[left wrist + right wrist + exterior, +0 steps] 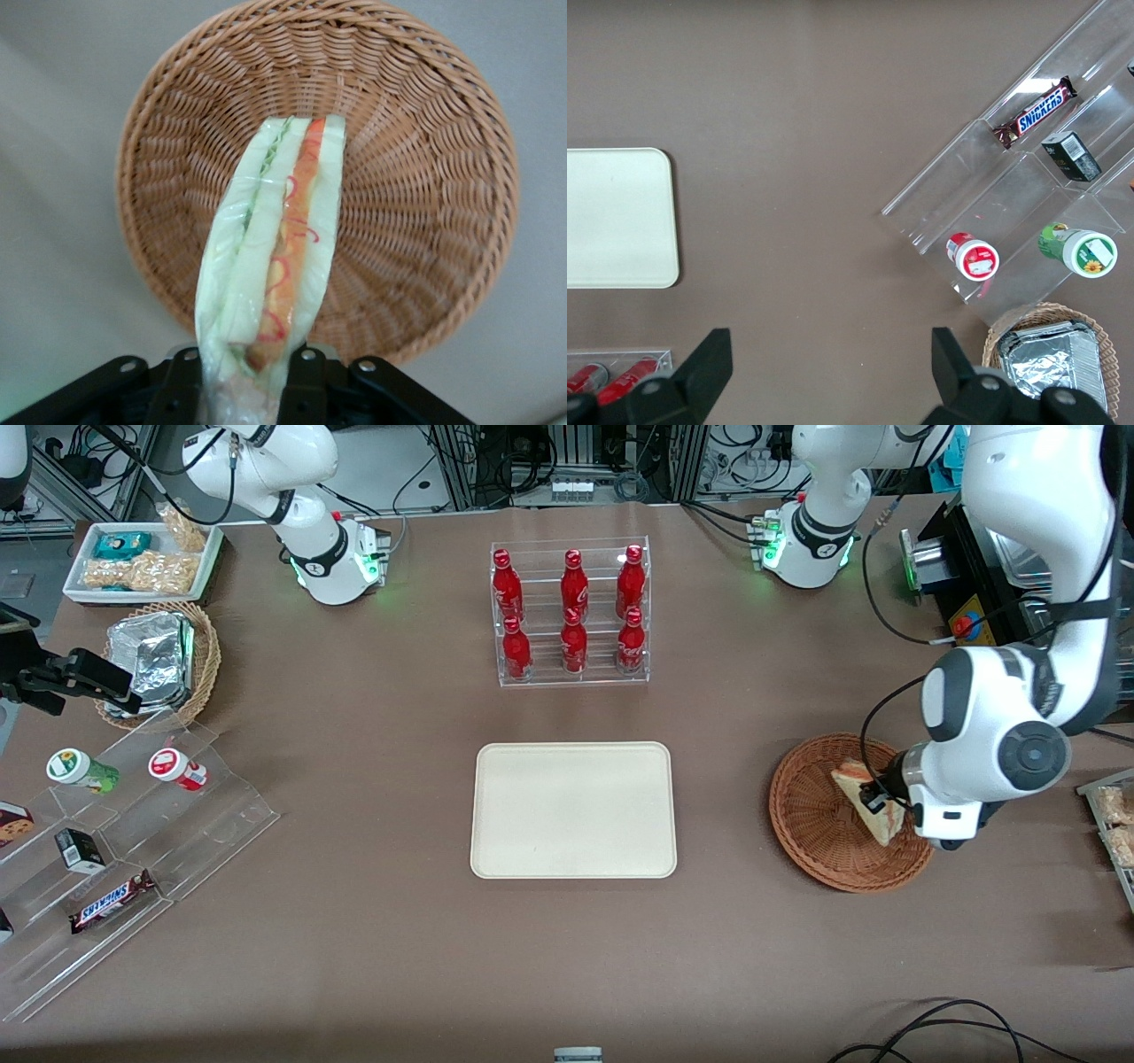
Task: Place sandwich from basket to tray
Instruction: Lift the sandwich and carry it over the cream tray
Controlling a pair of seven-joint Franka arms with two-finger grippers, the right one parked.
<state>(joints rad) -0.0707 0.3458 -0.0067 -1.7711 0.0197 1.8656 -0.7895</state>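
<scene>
Sandwich [279,257] is lying edge-on in the basket [811,824], which is sitting well in from the counter's [354,957] edge on the working arm's side, about midway between the nearer and farther edges. The end effector [266,376] is closing its two fingers [306,381] on the wrapped end of the wedge, one on each bread face, and the free tip is pointing out over the basket's woven floor; in the wrist view the wedge is appearing still inside the basket, though whether its tip is brushing the weave is hard to say. The tray [574,811] is lying bare in the middle of the counter, well apart from the basket, with the bottle rack [571,613] farther from the front camera. Judging from this, the grip is still closing, and the lift and the carry to the tray are what is coming. Doing it well probably means raising the wedge until its tip is clearly passing above the basket rim, then travelling level toward the counter's middle, keeping the squeeze gentle because soft bread in slick film could be slipping or crushing. Lowering until the long edge is resting on the tray before letting go should be keeping it from toppling.
</scene>
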